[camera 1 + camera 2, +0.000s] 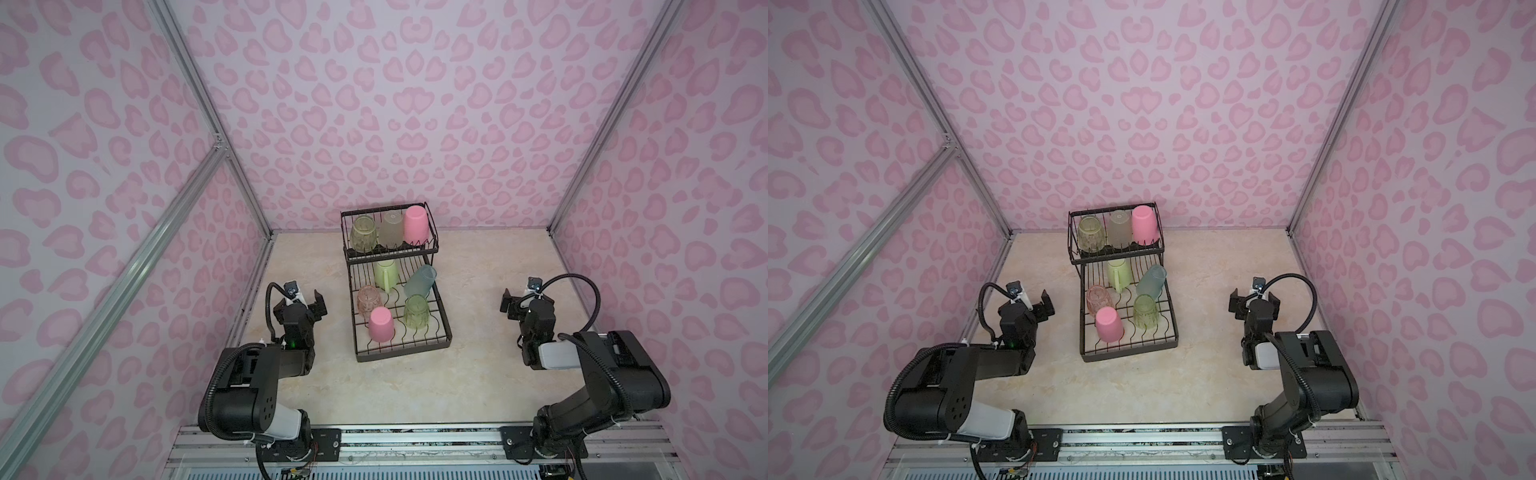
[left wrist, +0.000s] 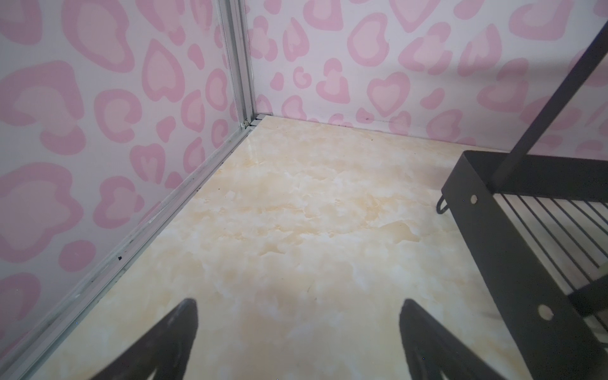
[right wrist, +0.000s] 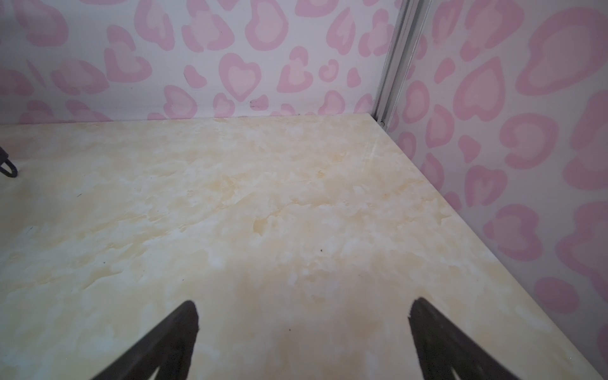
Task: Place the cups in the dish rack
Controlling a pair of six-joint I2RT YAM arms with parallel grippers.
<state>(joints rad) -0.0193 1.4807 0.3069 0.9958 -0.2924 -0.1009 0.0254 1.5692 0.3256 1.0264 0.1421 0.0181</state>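
Enclosure: walls (image 1: 415, 104) papered in a pink heart pattern on three sides. The table (image 1: 490, 374) has a cream marbled surface.

Dish rack (image 1: 405, 356): black wire, two tiers, standing mid-table towards the back wall. Both arms sit well apart from it, one on each side.

Left gripper (image 2: 299, 307): released, jaws spread wide, nothing between them, poised over bare table just beside the rack's left edge. Right gripper (image 3: 302, 306): released, jaws equally wide and empty, over bare table right of the rack.

Cups: all eight are in the rack.
- Lower tray, far end: green mug (image 1: 386, 276) beside the teal cup (image 1: 420, 281), which leans tilted.
- Lower tray, nearer: pink-orange cup (image 1: 369, 301) on the left, lower yellow-green cup (image 1: 415, 311) on the right, and near pink cup (image 1: 381, 324) in front, base up.
- Upper basket, left to right: upper yellow-green cup (image 1: 364, 235), grey cup (image 1: 391, 230), far pink cup (image 1: 416, 224), side by side in a row.
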